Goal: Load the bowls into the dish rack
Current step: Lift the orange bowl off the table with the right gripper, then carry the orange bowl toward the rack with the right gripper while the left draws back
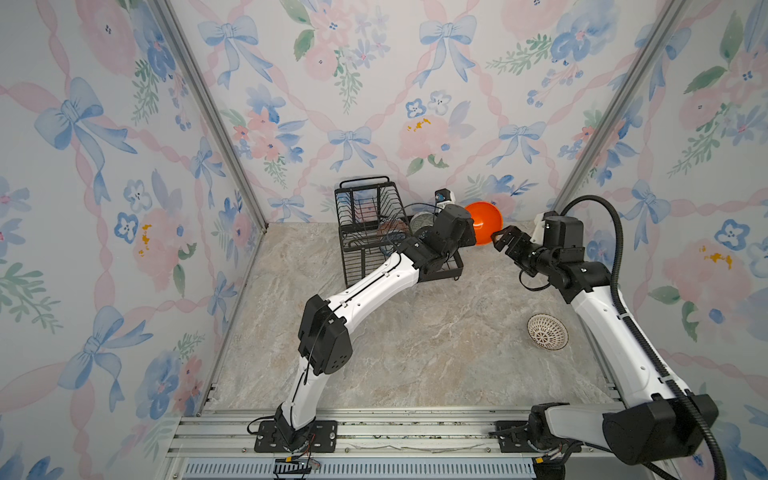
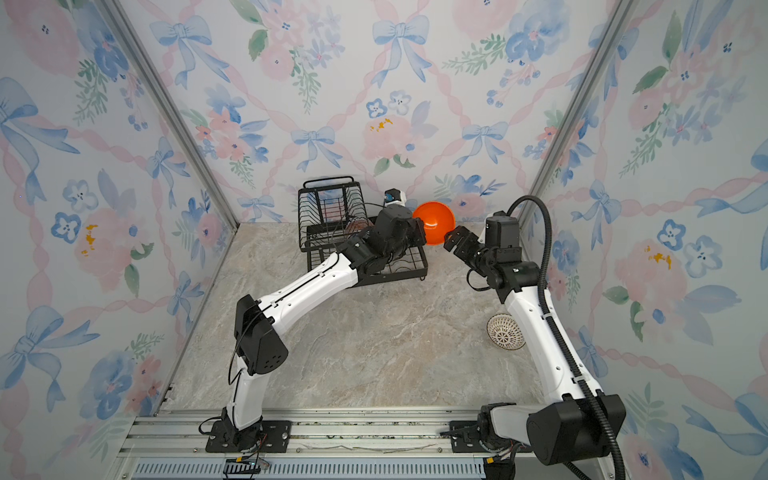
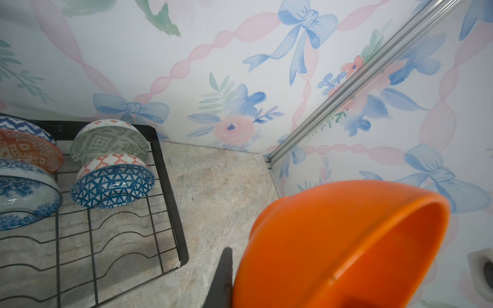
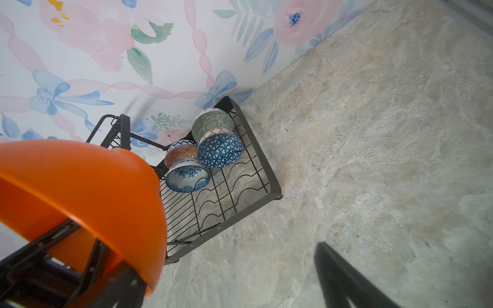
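Over dish rack (image 1: pixel 361 199) base, L arm (image 1: pixel 374 282) half-hides racked bowls (image 3: pixel 112 186).

Glossy orange bowl (image 3: pixel 346 226); blk metal rack (image 3: pixel 167 192)

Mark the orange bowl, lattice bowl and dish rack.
orange bowl (image 1: pixel 484 221): a top view, inner wall.
lattice bowl (image 1: pixel 547 331): a top view, patterned surface.
dish rack (image 3: pixel 173 213): left wrist view, side frame bar.

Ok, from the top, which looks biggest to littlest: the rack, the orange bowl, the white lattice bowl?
1. Dish rack: clearly largest.
2. Orange bowl and lattice bowl: about alike in a top view; the orange one is held up nearer the camera and partly hidden, so unranked.
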You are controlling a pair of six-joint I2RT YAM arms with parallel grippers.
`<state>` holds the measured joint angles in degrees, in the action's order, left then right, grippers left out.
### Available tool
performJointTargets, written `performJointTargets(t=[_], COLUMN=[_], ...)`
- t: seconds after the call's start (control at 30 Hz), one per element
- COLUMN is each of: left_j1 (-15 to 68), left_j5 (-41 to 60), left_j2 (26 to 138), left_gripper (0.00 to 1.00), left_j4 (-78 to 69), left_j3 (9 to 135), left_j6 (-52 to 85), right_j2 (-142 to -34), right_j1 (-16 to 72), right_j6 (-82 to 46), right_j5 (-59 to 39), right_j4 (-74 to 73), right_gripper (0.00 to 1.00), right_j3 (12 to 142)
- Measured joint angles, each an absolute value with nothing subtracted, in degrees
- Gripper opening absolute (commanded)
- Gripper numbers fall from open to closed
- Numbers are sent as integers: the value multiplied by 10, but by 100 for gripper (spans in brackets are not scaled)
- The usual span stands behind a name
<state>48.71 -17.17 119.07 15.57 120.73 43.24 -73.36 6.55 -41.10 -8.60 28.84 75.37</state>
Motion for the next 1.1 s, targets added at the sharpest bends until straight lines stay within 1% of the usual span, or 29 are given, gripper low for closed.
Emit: performJointTargets(t=[0.1, 0.27, 0.4, 0.5, 0.63, 0.9, 1.0, 1.03, 1.1], left_j1=[487, 478, 472, 473, 478, 501, 509, 511, 514], left_j5=[-178, -226, -265, -288, -316, -341, -343, -345, -348], left_j2=[1195, 1199, 1198, 1192, 1190, 1189, 1187, 1185, 1180], left_gripper=[0, 0, 0, 0, 0, 0, 0, 0, 0], left_j4=[143, 111, 43, -25, -93, -206, -236, -245, -256], left_j3=[1211, 1210, 1191, 1139, 1084, 1042, 1027, 1019, 1005], left_j6=[414, 373, 338, 305, 262, 194, 175, 169, 160], right_j2=[-729, -730, -730, -731, -741, -771, -780, -783, -793], right_j1=[53, 35, 28, 28, 36, 63, 79, 84, 91], right_j6=[-436, -502, -581, -646, -725, -858, -892, -901, -916], right_j5=[-108, -121, -139, -155, -171, -189, -189, -189, -186], right_j4=[296, 303, 288, 267, 232, 154, 130, 124, 116], right_gripper=[97, 97, 97, 97, 97, 97, 100, 98, 91], right_j3=[761, 806, 835, 836, 836, 836, 836, 837, 842])
